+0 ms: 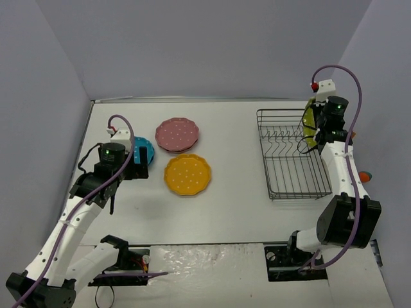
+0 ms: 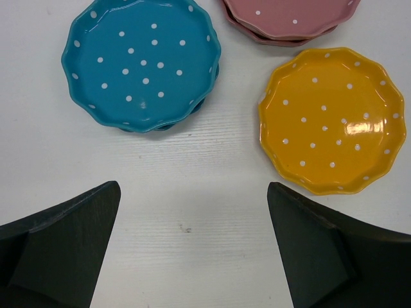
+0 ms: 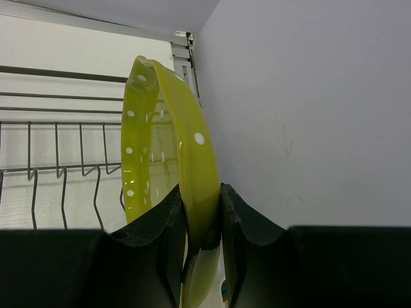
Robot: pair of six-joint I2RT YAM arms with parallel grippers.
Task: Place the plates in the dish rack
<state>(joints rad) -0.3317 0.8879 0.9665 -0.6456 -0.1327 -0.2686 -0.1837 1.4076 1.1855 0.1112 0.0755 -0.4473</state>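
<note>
My right gripper (image 3: 200, 192) is shut on a yellow-green dotted plate (image 3: 168, 138), held on edge at the far right end of the black wire dish rack (image 1: 292, 154); the plate also shows in the top view (image 1: 309, 115). My left gripper (image 2: 192, 237) is open and empty, above bare table just near of the blue plates (image 2: 141, 61) and the orange-yellow plate (image 2: 331, 119). Pink plates (image 2: 289, 19) lie stacked beyond them. In the top view the blue (image 1: 144, 151), pink (image 1: 177, 134) and orange-yellow (image 1: 187, 174) plates lie flat on the left half of the table.
The grey right wall (image 3: 308, 109) stands close beside the held plate. The rack's upright tines (image 3: 61, 170) are to the plate's left. A small orange thing (image 1: 364, 175) lies by the right wall. A grey left wall (image 1: 45, 96) borders the table.
</note>
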